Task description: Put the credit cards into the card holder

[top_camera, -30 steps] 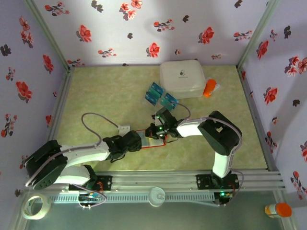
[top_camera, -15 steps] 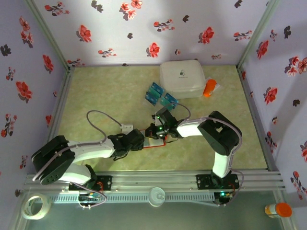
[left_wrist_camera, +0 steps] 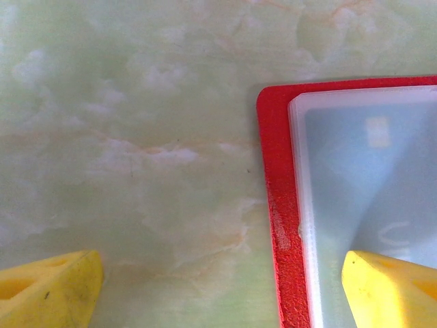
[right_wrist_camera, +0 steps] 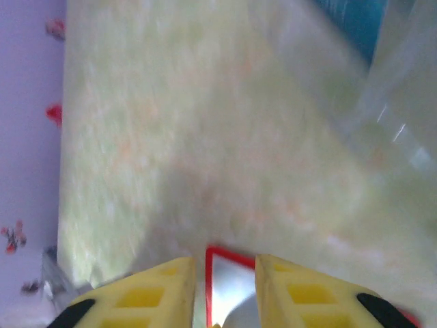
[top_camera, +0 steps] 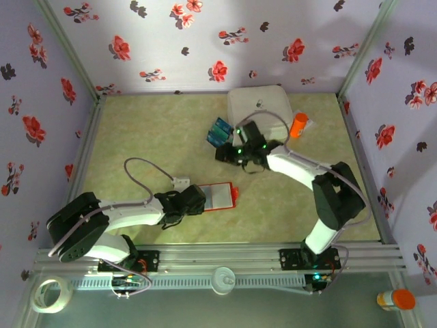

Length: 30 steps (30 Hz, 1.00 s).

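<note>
A pale green marbled worktop (top_camera: pixel 150 137), boxed in by flowered walls (top_camera: pixel 171 41), carries everything. The red wallet (top_camera: pixel 220 197) lies open and flat near the front with its clear pocket (left_wrist_camera: pixel 369 171) facing up; something bluish shows through, probably a card. The left hand (top_camera: pixel 193 202) hovers low at the wallet's left edge, fingers wide apart and empty, one over the pocket, likely to steady it. The loose cards (top_camera: pixel 219 132) lie further back beside a white case (top_camera: pixel 263 109). The right hand (top_camera: pixel 224 153) hangs just by them, slightly open and holding nothing, apparently placed for a pick.
</note>
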Each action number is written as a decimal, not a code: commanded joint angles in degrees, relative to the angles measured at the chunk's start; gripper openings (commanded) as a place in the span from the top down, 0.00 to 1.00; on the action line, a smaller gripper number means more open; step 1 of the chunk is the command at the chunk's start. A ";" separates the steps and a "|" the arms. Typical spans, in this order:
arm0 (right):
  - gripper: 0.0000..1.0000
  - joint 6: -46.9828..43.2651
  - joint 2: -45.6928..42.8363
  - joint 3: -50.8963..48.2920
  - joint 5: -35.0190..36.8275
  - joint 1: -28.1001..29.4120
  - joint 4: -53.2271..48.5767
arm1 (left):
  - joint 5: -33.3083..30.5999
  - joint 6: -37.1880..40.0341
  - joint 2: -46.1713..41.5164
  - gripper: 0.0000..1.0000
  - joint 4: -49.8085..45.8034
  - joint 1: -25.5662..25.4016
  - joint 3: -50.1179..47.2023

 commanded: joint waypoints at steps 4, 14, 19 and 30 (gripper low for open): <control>0.61 -18.05 0.24 14.87 15.47 -1.98 -23.57 | -0.16 -0.85 1.45 0.10 -0.85 -0.21 -1.85; 0.64 -28.12 8.80 25.24 27.08 -2.09 -34.37 | -0.16 -1.01 1.20 0.10 -0.76 -0.21 -2.19; 0.69 -29.10 11.03 26.18 27.80 -2.07 -34.72 | -0.21 -0.85 1.21 0.10 -0.76 -0.22 -2.28; 0.73 -30.37 15.89 28.92 28.48 -1.99 -35.82 | -0.17 -1.06 1.21 0.10 -0.41 -0.25 -2.53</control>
